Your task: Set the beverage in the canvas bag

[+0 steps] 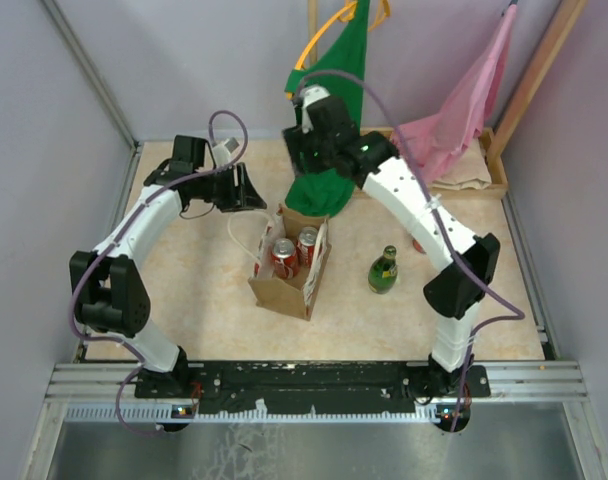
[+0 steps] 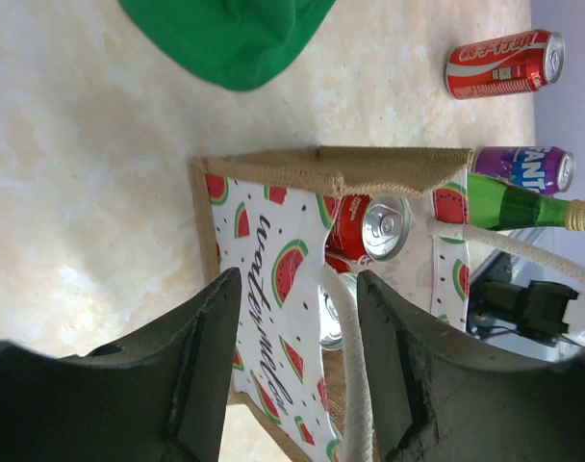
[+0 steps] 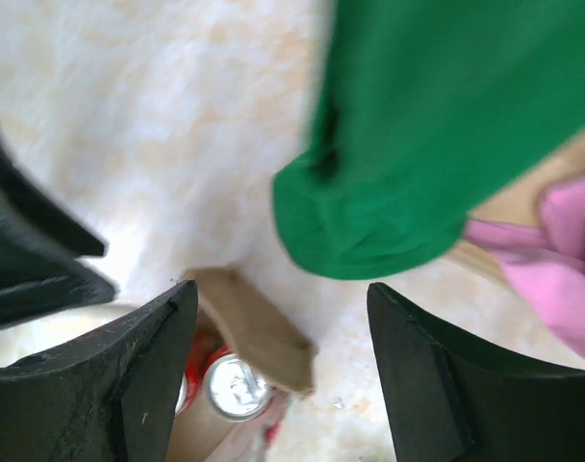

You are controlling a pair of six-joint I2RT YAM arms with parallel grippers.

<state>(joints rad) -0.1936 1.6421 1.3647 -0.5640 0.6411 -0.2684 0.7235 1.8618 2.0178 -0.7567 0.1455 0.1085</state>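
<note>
- Canvas bag (image 1: 284, 290): stands upright near the bench's middle, mouth open, with two red cans (image 1: 284, 255) upright inside.
- Green bottle (image 1: 384, 270): stands on the bench toward the right edge, near the bag but apart from it.
- Left gripper (image 1: 246, 188): hovers by the bag's far-left corner, fingers well apart, white rope handle (image 2: 353, 390) passing loose between them, nothing clamped.
- Right gripper (image 1: 302, 150): hangs toward the far edge beside the green cloth (image 1: 329, 185), fingers spread wide, empty.
</note>
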